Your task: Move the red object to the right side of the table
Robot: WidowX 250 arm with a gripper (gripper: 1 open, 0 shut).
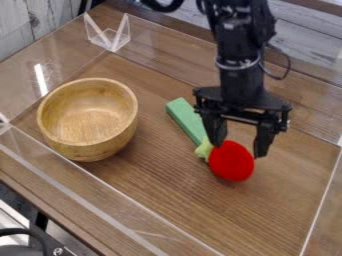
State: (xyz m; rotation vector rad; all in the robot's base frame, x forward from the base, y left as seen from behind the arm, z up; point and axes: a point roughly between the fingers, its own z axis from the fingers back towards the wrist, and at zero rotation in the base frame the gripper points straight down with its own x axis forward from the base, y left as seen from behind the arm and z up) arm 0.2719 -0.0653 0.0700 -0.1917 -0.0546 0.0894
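The red object [233,161] is a small bright red ball with a yellow-green tip at its left. It lies on the brown wood-grain table [147,205], right of the middle, touching the near end of the green block. My gripper [238,140] hangs just above and behind it, open, with dark fingers [213,132] spread to either side of the ball's top. Nothing is held between them.
A green rectangular block [189,121] lies diagonally just left of the ball. A wooden bowl [88,118] stands at the left. Low clear acrylic walls [160,232] edge the tabletop, and a clear stand [107,33] sits at the back left.
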